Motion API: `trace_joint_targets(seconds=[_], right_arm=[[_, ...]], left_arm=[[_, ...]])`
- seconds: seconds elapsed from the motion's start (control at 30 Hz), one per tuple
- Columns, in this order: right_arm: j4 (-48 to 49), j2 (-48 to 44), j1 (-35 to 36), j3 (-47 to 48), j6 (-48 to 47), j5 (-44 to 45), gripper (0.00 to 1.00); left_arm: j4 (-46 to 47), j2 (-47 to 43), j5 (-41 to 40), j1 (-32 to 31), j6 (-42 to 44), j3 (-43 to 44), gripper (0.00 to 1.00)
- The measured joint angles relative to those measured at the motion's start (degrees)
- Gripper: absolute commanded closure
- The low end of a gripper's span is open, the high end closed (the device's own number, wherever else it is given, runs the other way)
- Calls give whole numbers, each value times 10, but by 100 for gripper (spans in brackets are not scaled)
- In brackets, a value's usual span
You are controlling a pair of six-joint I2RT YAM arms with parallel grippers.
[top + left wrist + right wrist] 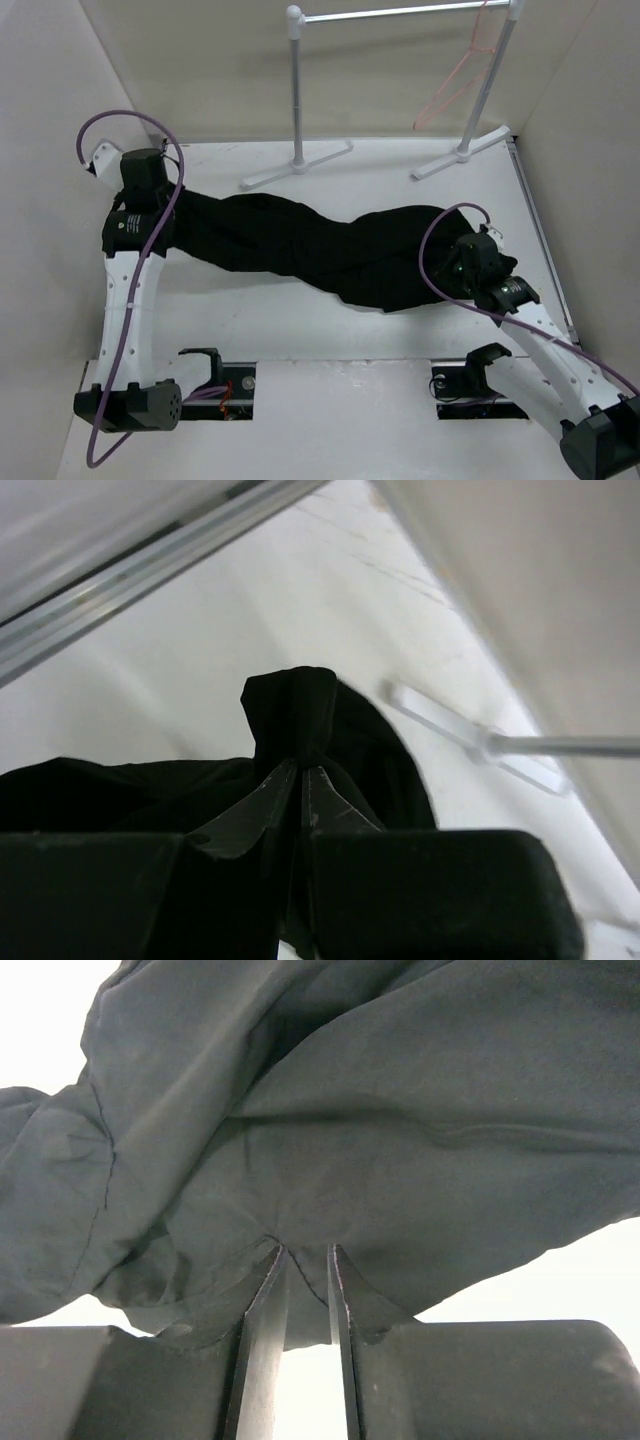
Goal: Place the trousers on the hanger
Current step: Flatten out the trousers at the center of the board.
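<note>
The black trousers lie stretched and twisted across the middle of the table, left to right. My left gripper holds their left end; in the left wrist view it is shut, with a fold of the trousers standing up from its tips. At their right end my right gripper is closed, and in its wrist view a tuck of the trousers sits between the narrowly spaced fingers. The pink-red hanger hangs from the rail at the back right, apart from both grippers.
A white-posted clothes rail with a silver bar stands at the back on two flat feet. One foot shows in the left wrist view. Walls close in the table on the left, back and right.
</note>
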Motion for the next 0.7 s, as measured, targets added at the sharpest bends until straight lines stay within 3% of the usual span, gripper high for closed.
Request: trace_joint_targets(seconds=[0.13,0.27,0.33,0.4,0.47,0.57,0.67,0.7], right_arm=[[0,-2,0,0,-1,-4,61],[-2,1,-8,4,-6,-6,58],[-3,4,-10,11,-7,-6,56],[-4,4,-9,19,-6,-6,54],[-4,-3,-3,22,-5,-6,51],[-8,-21,14,21,2,-6,49],[-7,-38,24,13,9,-6,73],[-8,-39,24,10,10,-7,83]], left_arm=[[6,40,2,-33,7,90,98],[45,166,2,-12,12,223,97],[67,261,-2,-6,15,321,81],[95,376,0,-5,21,430,47],[109,461,16,-5,26,492,28],[117,489,42,-12,31,423,26],[143,399,50,-30,32,201,35],[147,349,48,-42,30,114,43]])
